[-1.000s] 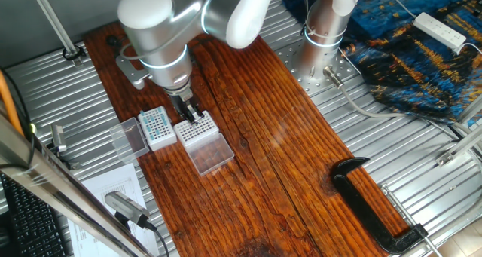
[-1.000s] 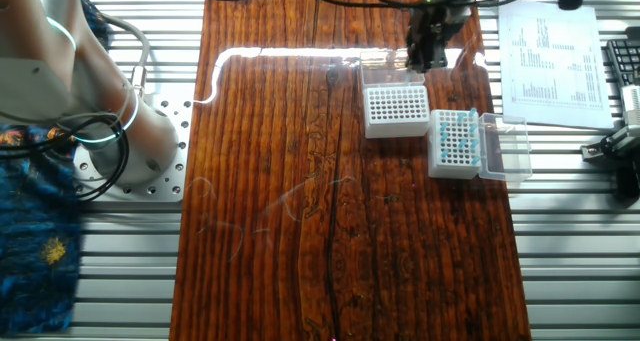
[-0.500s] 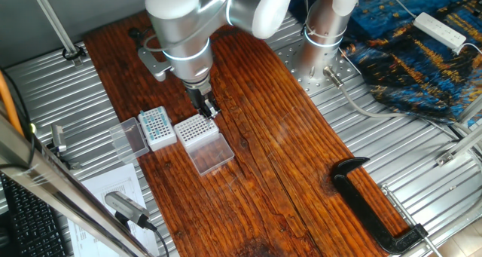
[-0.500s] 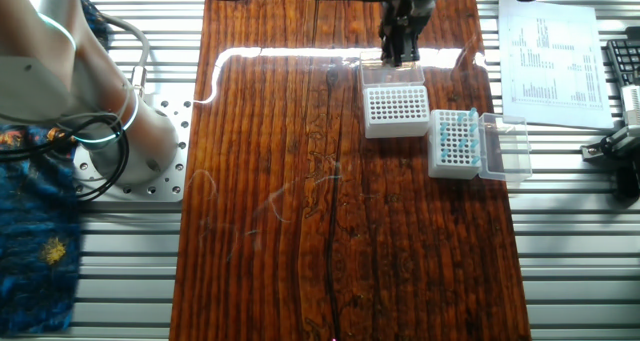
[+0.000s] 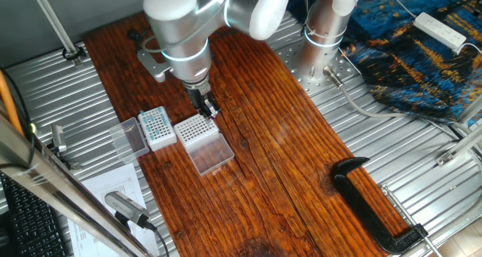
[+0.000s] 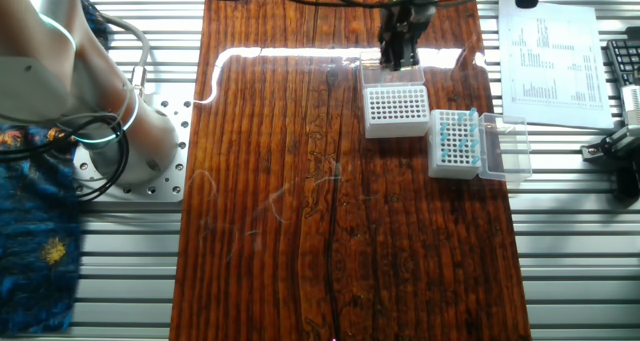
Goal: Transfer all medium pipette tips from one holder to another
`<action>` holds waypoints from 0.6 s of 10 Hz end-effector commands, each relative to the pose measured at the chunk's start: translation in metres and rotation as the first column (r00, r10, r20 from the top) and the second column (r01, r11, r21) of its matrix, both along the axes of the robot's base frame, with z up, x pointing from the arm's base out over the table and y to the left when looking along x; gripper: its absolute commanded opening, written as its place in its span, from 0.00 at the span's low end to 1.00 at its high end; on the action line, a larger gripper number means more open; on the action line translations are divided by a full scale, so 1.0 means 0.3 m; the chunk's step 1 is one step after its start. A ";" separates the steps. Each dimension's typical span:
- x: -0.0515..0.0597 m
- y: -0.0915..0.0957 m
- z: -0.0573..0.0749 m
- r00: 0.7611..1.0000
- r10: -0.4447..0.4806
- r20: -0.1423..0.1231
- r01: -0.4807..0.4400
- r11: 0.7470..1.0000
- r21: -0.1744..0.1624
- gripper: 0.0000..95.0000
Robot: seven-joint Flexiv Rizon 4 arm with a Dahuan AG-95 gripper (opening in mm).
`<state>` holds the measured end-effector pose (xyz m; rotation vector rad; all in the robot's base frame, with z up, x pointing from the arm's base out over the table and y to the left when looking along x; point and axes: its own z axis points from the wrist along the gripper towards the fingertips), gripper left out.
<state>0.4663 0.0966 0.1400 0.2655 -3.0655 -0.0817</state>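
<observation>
The white-sided holder (image 5: 154,126) (image 6: 455,143) carries the teal medium pipette tips (image 6: 456,136) in its grid, with its smoky lid (image 5: 128,139) folded open beside it. Right next to it stands the clear-sided holder (image 5: 195,129) (image 6: 396,109); I see no teal in its white hole grid. Its flat clear lid (image 5: 212,156) lies open on the wood. My gripper (image 5: 208,108) (image 6: 396,57) hangs just off that rack's edge, on the side away from the white-sided holder. The dark fingers are close together; whether they hold a tip is too small to see.
Both racks sit on a dark wooden board (image 5: 256,159) laid over a ribbed metal table. A black clamp (image 5: 376,204) grips the board's near right edge. Printed paper (image 6: 550,51) lies at the near left, and the robot base (image 5: 324,31) stands at the back.
Over the last second the arm swung from above the clear-sided rack's grid to its outer edge, away from the white-sided holder. It has barely moved in the last half second.
</observation>
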 end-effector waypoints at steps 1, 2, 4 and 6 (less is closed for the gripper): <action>-0.016 -0.004 0.002 1.000 0.014 -0.008 -0.014 1.000 0.000 0.00; -0.030 -0.009 -0.001 1.000 0.015 -0.007 -0.015 1.000 0.001 0.00; -0.036 -0.005 -0.007 1.000 0.008 -0.007 -0.008 1.000 0.000 0.00; -0.045 -0.010 -0.015 1.000 0.009 -0.001 -0.009 1.000 0.000 0.00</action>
